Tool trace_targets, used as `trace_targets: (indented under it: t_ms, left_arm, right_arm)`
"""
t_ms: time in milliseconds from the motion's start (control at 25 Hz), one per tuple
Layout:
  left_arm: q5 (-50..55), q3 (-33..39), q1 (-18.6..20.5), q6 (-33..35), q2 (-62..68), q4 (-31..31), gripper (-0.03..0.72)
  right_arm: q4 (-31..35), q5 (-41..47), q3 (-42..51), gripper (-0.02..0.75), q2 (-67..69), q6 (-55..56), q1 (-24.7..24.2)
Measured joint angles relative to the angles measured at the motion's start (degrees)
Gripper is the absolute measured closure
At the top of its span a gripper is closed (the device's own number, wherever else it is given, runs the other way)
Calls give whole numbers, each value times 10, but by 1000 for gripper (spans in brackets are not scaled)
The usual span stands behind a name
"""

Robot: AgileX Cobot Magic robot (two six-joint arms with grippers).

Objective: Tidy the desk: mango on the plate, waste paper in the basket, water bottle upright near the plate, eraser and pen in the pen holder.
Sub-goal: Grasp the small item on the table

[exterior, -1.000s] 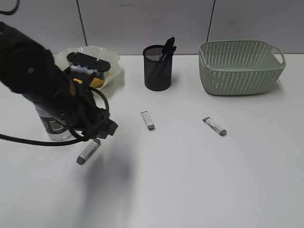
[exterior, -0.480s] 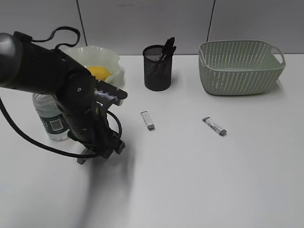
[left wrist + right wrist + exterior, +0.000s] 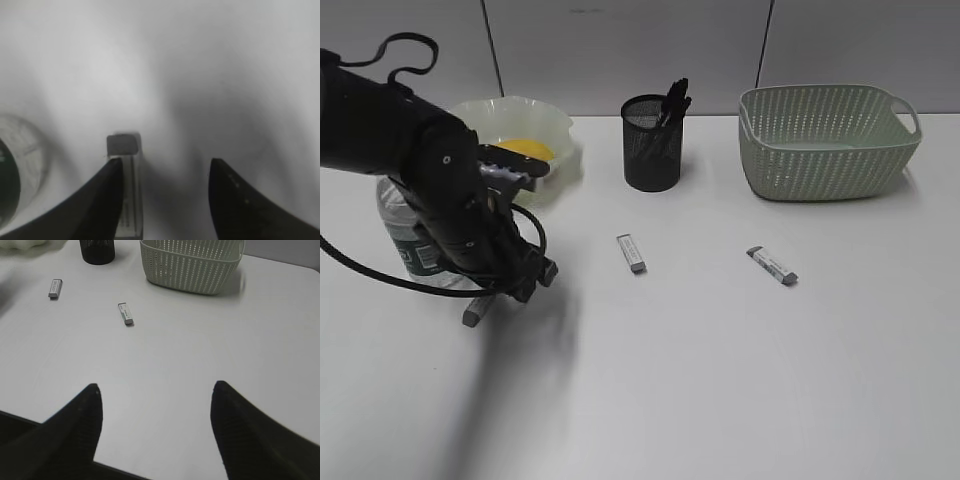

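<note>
Both jaws apart — left gripper point(image 3: 165, 200) beside a slim rectangular eraser point(image 3: 125, 187) on the smooth desk point(image 3: 720, 380).

water bottle point(image 3: 408, 235) half behind arm

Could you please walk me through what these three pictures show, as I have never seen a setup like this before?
This is a robot with two arms, each ending in a two-fingered gripper. One picture looks at the desk from in front; the other two come from cameras on the wrists. The left gripper is open, low over an eraser beside an upright water bottle, holding nothing. The right gripper is also open and empty, hovering higher. Two more erasers lie loose. At the back stand a plate with a mango on it, a pen holder with pens in it, and a basket.
</note>
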Motion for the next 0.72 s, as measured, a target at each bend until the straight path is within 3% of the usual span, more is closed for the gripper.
trace_targets:
  t_ms: [720]
  left_arm:
    - [-29,0,25,0,14,-11,274]
  right_arm:
    - [-1,0,0,209,0,0,0]
